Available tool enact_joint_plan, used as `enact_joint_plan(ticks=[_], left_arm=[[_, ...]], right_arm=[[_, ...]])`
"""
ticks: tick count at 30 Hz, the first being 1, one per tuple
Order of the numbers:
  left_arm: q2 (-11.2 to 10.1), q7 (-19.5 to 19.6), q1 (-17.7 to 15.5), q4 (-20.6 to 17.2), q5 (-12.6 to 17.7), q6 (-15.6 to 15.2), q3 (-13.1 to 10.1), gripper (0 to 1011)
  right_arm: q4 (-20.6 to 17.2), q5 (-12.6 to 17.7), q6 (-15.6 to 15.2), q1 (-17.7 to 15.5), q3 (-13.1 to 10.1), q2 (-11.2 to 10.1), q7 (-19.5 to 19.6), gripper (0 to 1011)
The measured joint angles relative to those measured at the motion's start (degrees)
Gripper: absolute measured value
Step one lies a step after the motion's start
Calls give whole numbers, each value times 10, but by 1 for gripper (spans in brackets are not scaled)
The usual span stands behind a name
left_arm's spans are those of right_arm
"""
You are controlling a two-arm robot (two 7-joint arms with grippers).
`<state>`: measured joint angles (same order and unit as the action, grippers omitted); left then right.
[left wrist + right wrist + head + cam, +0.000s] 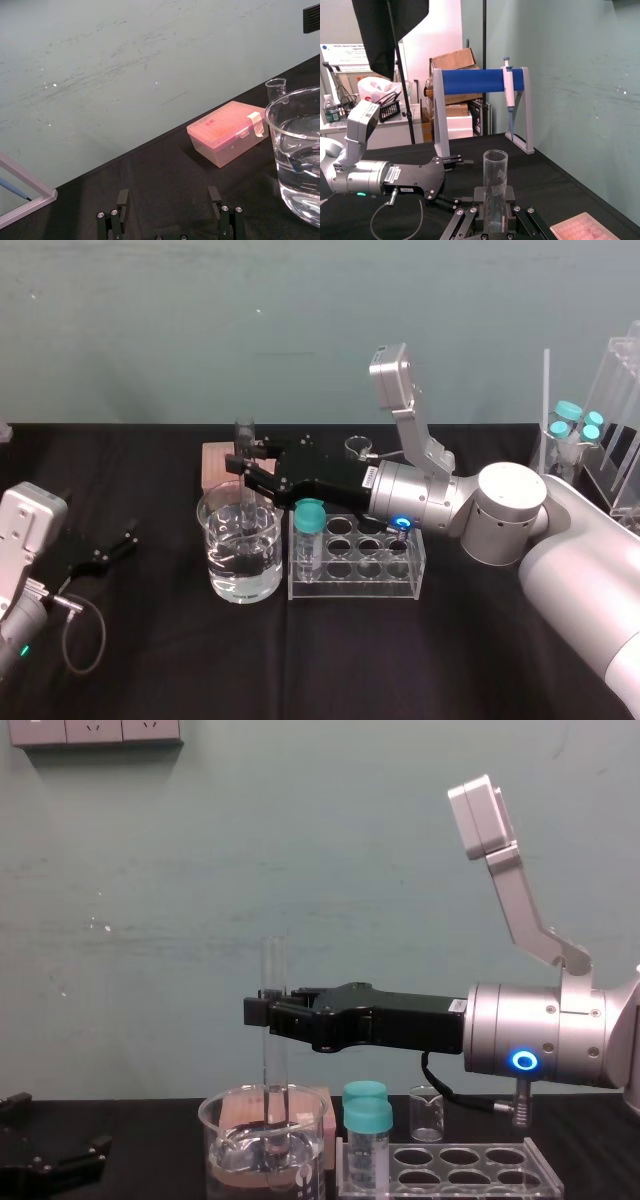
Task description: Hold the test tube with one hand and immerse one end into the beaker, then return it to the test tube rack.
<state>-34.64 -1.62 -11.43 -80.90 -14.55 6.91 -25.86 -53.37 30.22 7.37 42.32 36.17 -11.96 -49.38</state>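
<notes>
Chest view: the right hand clamps the test tube upright, its tip dipped in the beaker mid-table. Return to the test tube rack remains. Left gripper idles, spread, at the table's left edge.

I'm looking down at the black cloth-covered table. Near its middle stands a large clear glass beaker, part-filled with clear liquid. Just beside it, on the right, sits a low clear acrylic test tube rack. Behind the beaker there's a pale pink plastic box, and behind the rack a tiny clear glass beaker. At the far right edge I can see a clear acrylic stand.
</notes>
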Motion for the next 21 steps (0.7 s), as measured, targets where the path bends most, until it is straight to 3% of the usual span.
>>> enact_joint_plan(ticks=[21], left_arm=[[0, 0, 0, 0, 0, 0, 0, 1000]], right_arm=[[4, 1, 0, 2, -1, 2, -5, 241]])
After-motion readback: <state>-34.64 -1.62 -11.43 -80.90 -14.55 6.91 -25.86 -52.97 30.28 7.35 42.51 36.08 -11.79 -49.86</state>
